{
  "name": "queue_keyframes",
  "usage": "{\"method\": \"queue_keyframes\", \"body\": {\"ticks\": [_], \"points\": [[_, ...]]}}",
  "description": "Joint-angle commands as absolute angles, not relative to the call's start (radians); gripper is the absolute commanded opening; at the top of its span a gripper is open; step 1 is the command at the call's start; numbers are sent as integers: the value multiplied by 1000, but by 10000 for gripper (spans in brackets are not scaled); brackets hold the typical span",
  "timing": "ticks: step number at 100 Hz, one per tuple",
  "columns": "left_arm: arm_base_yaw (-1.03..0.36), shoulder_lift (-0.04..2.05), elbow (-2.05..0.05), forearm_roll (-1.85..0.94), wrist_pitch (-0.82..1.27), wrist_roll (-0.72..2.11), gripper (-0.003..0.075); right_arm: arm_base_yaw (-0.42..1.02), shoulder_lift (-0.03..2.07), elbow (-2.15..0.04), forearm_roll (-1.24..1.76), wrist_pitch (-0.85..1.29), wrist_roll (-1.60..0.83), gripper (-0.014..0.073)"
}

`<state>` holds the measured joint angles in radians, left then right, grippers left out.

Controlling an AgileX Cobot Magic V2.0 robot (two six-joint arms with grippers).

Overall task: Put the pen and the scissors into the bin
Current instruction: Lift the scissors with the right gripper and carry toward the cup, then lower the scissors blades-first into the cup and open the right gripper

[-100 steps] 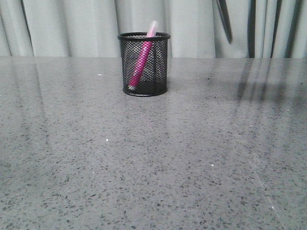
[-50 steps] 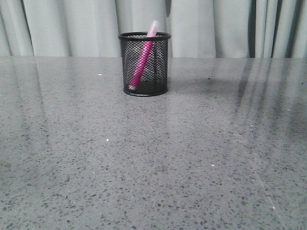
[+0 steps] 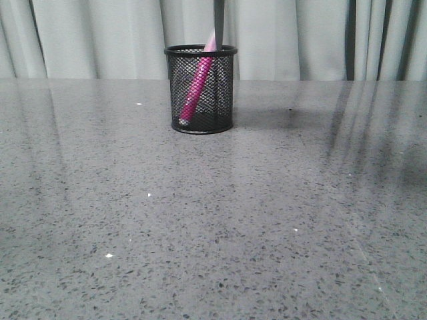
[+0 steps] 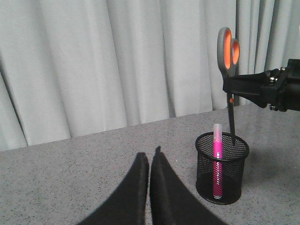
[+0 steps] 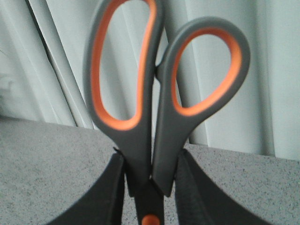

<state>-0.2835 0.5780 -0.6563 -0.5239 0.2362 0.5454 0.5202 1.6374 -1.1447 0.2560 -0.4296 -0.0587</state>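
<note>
Your left gripper (image 4: 149, 161) sits high over the table (image 3: 200, 220) with its two dark fingers pressed together on nothing, parked well short of the bin (image 4: 222, 173). Move your eye right and you find that bin near the back of the table, with the pen (image 3: 198, 80) already leaning inside it, clear cap poking just over the rim. Further right, your right gripper (image 5: 149, 180) is clamped on the scissors (image 4: 228, 79) just under the handle loops, holding them upright with the blades pointing down. What has changed: a second ago the blades hung far off to the right of the bin in the front view, half a second ago they were only an edge at the top of frame, and now the dark blade (image 3: 218, 17) stands directly over the bin's mouth; from the left wrist the tip looks to be at or just inside the rim. That means half the task is done and the scissors look lined up for lowering and release. No brand, label or readable writing shows on anything.
</note>
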Motion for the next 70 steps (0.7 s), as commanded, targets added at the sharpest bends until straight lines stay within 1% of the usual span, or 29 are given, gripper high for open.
{"method": "queue_keyframes", "body": {"ticks": [1, 41, 70], "points": [[-279, 580, -684, -543, 171, 541, -22, 526, 1610, -1171, 249, -525, -63, -76], [-279, 580, -684, -543, 171, 541, -22, 541, 1651, -1168, 243, -529, -63, -76], [-279, 580, -684, -543, 176, 541, -22, 541, 1651, -1069, 242, -588, -63, -76]]}}
